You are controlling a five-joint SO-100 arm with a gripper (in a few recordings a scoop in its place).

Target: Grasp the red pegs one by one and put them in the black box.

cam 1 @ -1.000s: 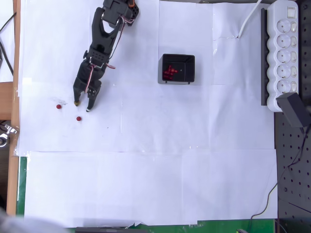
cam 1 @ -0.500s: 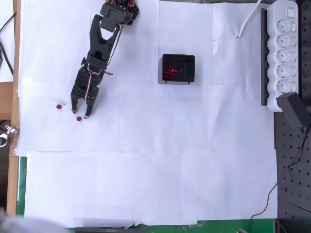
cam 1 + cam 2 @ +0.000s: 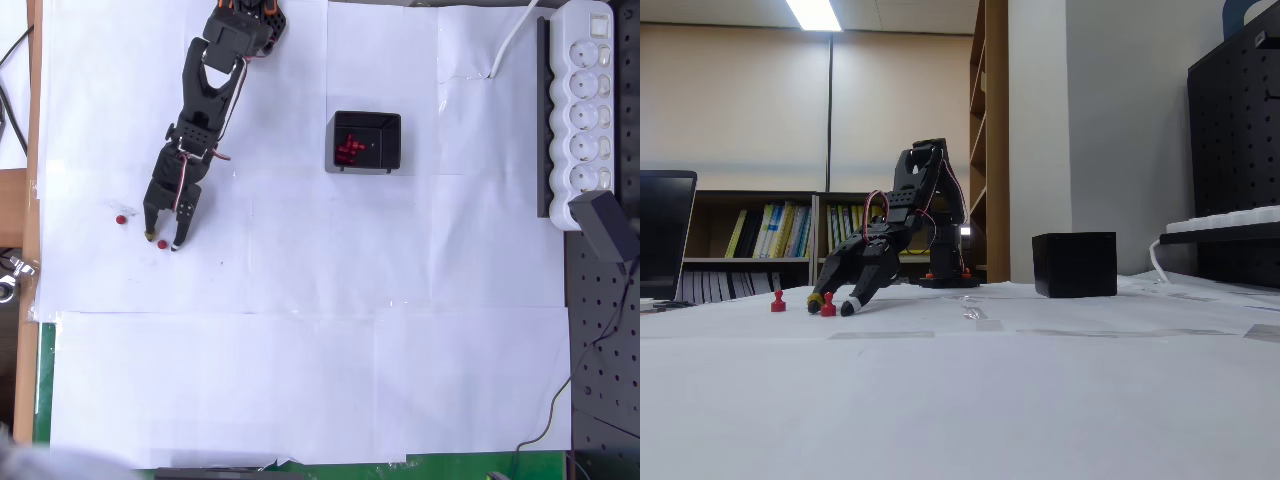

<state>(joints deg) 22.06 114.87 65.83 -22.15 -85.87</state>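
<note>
On white paper at left of overhead view: gripper [image 3: 162,240] lowered to sheet, fingers parted, one red peg [image 3: 161,244] seen between tips, not clamped. Second red peg [image 3: 121,219] located just left, apart from gripper. Black box [image 3: 367,142] placed well right of arm, cluster of red pegs [image 3: 349,149] held inside. In fixed view: both loose pegs upright, gripper [image 3: 830,304] tips flanking nearer peg [image 3: 828,305]. White power strip [image 3: 589,110] noted at right edge.

White matt paper sheets [image 3: 320,380] cover my bench; the black box [image 3: 366,141] looks glossy plastic, my tool [image 3: 160,238] matt black.
</note>
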